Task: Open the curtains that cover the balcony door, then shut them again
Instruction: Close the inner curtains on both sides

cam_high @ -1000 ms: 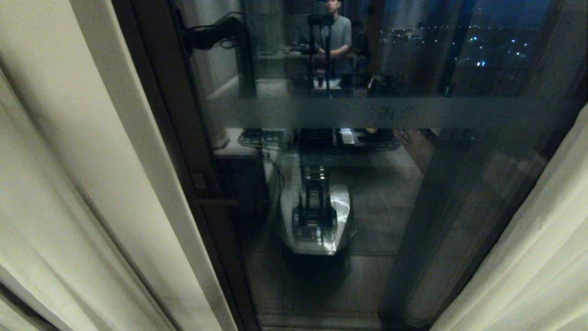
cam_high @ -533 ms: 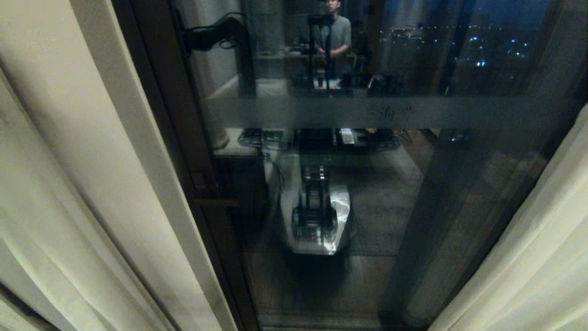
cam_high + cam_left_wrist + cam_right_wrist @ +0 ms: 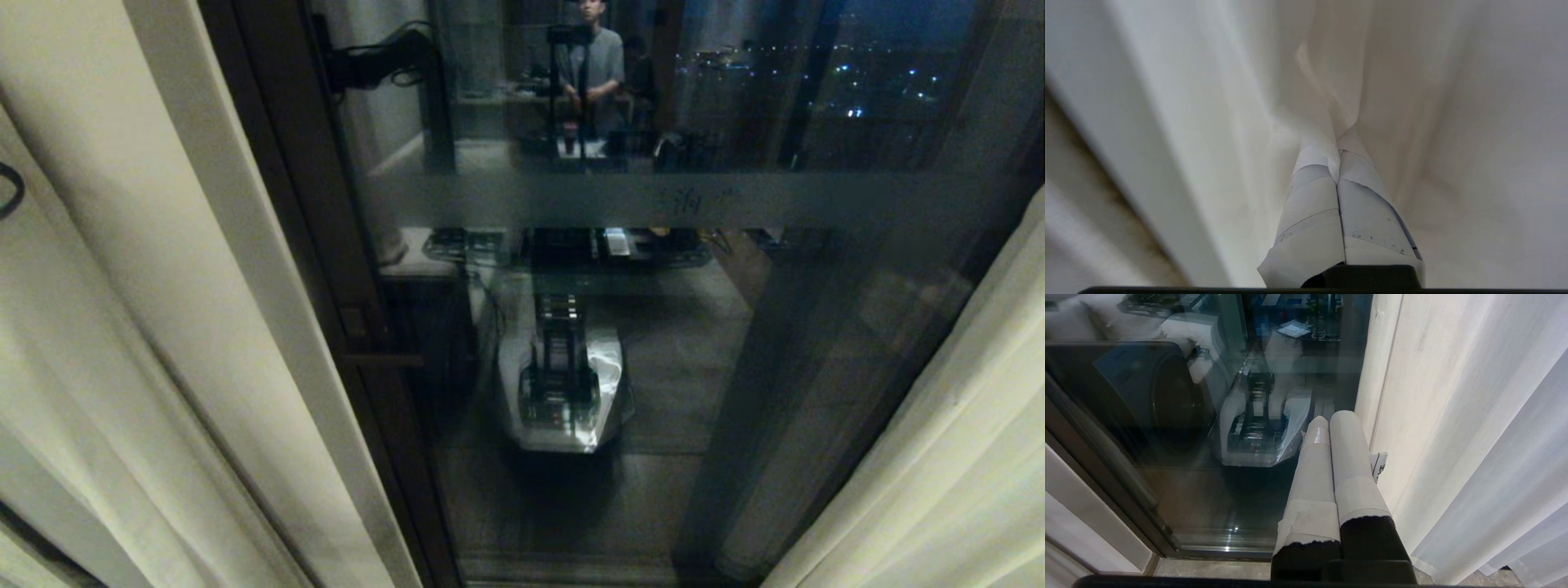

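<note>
Left gripper (image 3: 1337,143) clenched on a fold of the left curtain (image 3: 122,327), with the balcony door (image 3: 653,327) bare between the two drawn-apart panels.

The left curtain hangs at the scene's left and the right curtain (image 3: 947,457) at its right, with the door's dark frame and reflective glass filling the middle; a person (image 3: 594,61) shows as a reflection far up in the glass. The left gripper's taped fingers (image 3: 1310,204) pinch the cream fabric, which bunches at their tips. The right gripper (image 3: 1331,418) hangs low near the door's sill, just beside the right curtain, its jaws pressed together on nothing.
</note>
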You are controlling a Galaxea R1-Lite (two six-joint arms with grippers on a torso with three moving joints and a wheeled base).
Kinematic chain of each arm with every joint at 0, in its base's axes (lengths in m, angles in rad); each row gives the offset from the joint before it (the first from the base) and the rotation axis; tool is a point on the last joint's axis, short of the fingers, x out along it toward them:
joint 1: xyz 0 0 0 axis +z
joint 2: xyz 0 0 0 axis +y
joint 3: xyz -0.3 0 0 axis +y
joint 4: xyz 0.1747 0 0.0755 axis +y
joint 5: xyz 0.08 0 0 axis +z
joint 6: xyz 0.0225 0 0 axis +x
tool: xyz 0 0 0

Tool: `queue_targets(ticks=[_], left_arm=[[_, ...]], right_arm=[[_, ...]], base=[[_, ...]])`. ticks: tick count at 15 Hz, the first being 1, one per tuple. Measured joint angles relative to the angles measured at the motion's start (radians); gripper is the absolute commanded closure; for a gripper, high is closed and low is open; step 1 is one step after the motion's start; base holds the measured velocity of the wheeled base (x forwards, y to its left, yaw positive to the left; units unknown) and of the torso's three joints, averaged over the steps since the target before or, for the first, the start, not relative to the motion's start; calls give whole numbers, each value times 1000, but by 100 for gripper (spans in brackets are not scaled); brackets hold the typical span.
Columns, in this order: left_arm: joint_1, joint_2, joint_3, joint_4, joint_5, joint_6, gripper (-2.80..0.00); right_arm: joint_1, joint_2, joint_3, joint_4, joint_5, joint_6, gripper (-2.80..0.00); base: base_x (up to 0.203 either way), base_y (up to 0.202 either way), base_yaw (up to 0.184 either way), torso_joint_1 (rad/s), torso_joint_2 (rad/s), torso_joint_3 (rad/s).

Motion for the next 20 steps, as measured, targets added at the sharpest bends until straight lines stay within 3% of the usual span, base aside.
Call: queue_targets(ticks=[7,14,18,20], left_arm=[[-15,-13,-1,-84,-254,-3,0],[-31,-42,2,-78,-321,-18,0],[-45,-99,37,-62,-509,-69,0],[-89,-129,57,-61,-541,-95,0]], right_arm=[[0,0,0,0,0,0,0],[0,0,0,0,0,0,0],[0,0,0,0,0,0,0],[0,0,0,0,0,0,0]], base=[[0,0,0,0,0,0],[0,0,0,0,0,0],[0,0,0,0,0,0],[0,0,0,0,0,0]])
